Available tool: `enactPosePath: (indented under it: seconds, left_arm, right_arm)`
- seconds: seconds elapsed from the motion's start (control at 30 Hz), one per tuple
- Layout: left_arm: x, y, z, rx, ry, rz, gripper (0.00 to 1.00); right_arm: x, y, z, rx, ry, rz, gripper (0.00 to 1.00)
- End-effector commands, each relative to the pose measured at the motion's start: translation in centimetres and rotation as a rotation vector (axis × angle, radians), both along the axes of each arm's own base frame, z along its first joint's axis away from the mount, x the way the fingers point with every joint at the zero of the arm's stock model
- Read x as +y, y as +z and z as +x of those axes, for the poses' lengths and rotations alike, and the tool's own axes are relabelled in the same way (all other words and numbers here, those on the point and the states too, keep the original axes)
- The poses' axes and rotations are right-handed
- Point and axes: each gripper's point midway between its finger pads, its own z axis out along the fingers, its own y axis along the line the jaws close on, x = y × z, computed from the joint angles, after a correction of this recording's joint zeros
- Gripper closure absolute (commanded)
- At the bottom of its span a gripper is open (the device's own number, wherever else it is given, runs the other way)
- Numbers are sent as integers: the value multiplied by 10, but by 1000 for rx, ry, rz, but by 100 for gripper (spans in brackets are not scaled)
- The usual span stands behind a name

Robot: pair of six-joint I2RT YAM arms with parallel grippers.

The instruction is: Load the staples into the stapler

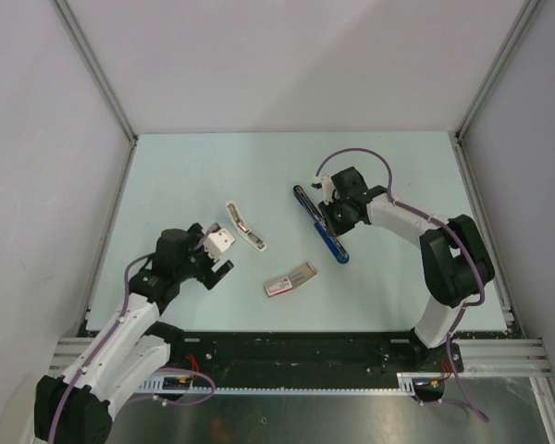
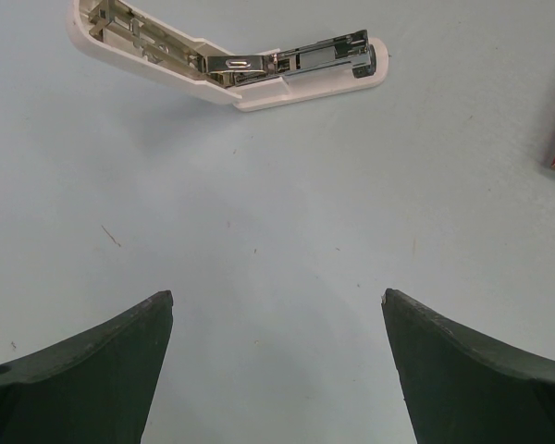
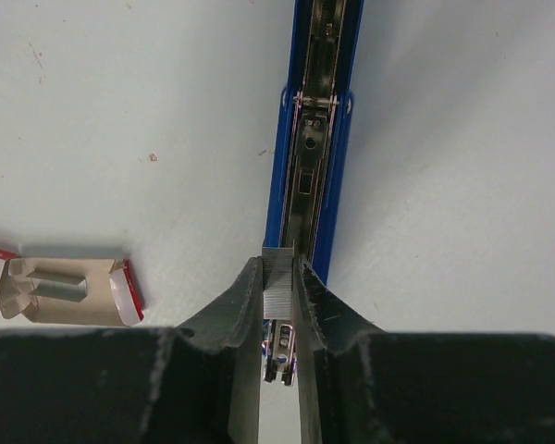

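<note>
The right jaws point(image 3: 279, 273) are pinched nearly closed on a short strip of the staples point(image 3: 279, 289), gripping it by its two flat sides. Directly beneath lies the stapler point(image 3: 312, 166), opened flat on the tabletop point(image 1: 259, 166) with its metal channel facing up. In the wrist view the stapler's long axis runs straight away from the jaws. From above it slants from far left to near right. The strip hangs over the near end of that channel and seems to run along it, perhaps a shade left of centre. We judge that the coming move is a straight drop, and it depends on that sideways match. The channel is narrow and its blue walls leave little play.

The left jaws point(image 2: 276, 296) stand wide open and hold nothing. They hover well left of the stapler, with a white stapler point(image 2: 231, 69) just beyond them. The right arm is plainly the nearer one. The staple box point(image 3: 65, 291) lies to the left, apart from the stapler, so the bare tabletop around it gives room.
</note>
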Motion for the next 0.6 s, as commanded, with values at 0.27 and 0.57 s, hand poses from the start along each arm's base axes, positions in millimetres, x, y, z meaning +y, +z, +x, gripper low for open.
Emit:
enactPosePath:
  seconds: [0.27,0.57]
  left_arm:
    - [-1,5,4,-29,-6,-7,1]
    - [0,5,4,-30,-5,-7,0]
  right_arm:
    - [0,1,8,-33,14,15,87]
    - [-3,-2,9,-37,13,20,87]
